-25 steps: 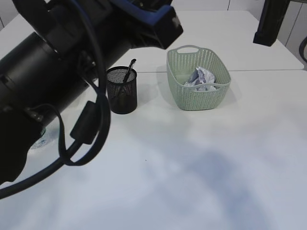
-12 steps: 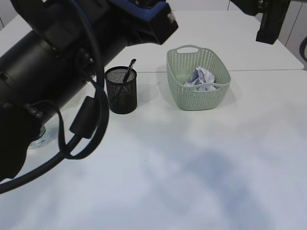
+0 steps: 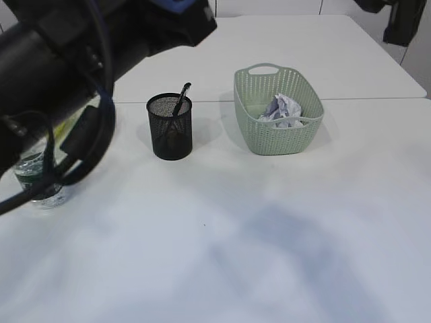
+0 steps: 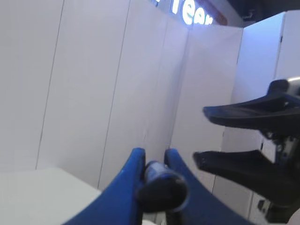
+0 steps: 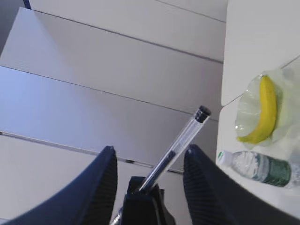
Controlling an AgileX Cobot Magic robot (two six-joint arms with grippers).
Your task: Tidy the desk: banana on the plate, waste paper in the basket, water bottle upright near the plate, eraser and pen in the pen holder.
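Two arms are showing in the exterior view above a white tabletop. The left arm is filling the upper left corner, big and black, with a cable hanging from it. Of the right arm only a dark piece is showing at the top right edge.

A green basket is standing at the back of the tabletop, right of the middle, and a crumpled waste paper is lying inside it. Just left of the basket, a black mesh pen holder is standing upright, and a dark pen is leaning in it with its top above the rim.

A water bottle is standing upright at the left edge, partly hidden behind the left arm. In the right wrist view the bottle is next to a clear plate, and a yellow banana is lying on this plate.

The left gripper is pointing toward a wall, and its blue fingers are pinching a small dark cylinder; I cannot tell what this thing is. The right gripper is spreading its dark fingers wide. A clear ballpoint pen is appearing between them, but the fingers are not touching it.
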